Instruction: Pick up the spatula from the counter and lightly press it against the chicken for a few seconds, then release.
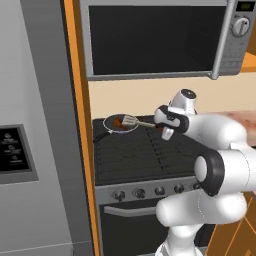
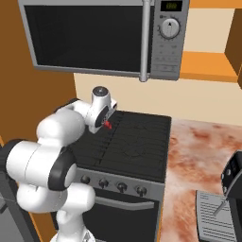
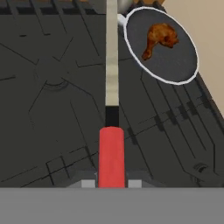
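Arm: your arm [image 1: 220,131] reaches across the frame's centre, over the stove [image 1: 135,155].
Hand: your hand [image 1: 166,131] is closed on the spatula [image 1: 132,120] handle; blade beside the chicken [image 1: 118,122].

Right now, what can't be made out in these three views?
Hand view: the blade of the spatula is cut off by the top edge.
Left base view: whether that blade touches the chicken is too small to tell.
Right base view: the microwave display is too small to read; a dark object is cut off by the right edge.

Red-handled spatula [image 3: 111,148] aloft, browned chicken [image 3: 159,38] in pan [image 3: 177,63]
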Controlling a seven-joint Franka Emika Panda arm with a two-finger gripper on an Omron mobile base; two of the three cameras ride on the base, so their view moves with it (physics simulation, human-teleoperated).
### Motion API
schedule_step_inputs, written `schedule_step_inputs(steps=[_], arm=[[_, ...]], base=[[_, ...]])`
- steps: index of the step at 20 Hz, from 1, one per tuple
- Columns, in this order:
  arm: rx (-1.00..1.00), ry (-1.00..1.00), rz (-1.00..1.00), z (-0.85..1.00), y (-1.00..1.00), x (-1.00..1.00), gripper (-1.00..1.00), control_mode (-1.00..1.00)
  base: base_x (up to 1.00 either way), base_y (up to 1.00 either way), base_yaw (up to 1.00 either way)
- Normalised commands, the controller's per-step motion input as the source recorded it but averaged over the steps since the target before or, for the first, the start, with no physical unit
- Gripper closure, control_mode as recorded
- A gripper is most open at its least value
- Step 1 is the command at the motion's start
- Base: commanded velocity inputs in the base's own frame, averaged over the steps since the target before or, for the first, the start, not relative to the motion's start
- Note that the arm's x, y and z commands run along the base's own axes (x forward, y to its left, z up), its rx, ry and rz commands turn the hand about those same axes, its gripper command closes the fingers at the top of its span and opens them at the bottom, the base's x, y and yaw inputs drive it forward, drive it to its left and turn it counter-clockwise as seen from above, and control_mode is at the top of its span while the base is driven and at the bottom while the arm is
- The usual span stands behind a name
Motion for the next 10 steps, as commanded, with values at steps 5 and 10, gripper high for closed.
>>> schedule_step_inputs(steps=[5, 10], arm=[[-0.04, 0.00, 0.00, -0.08, 0.00, 0.26, 1.00, -1.00], [-0.04, 0.00, 0.00, -0.06, 0.00, 0.20, 1.00, -1.00]], base=[[0.00, 0.00, 0.00], [0.00, 0.00, 0.00]])
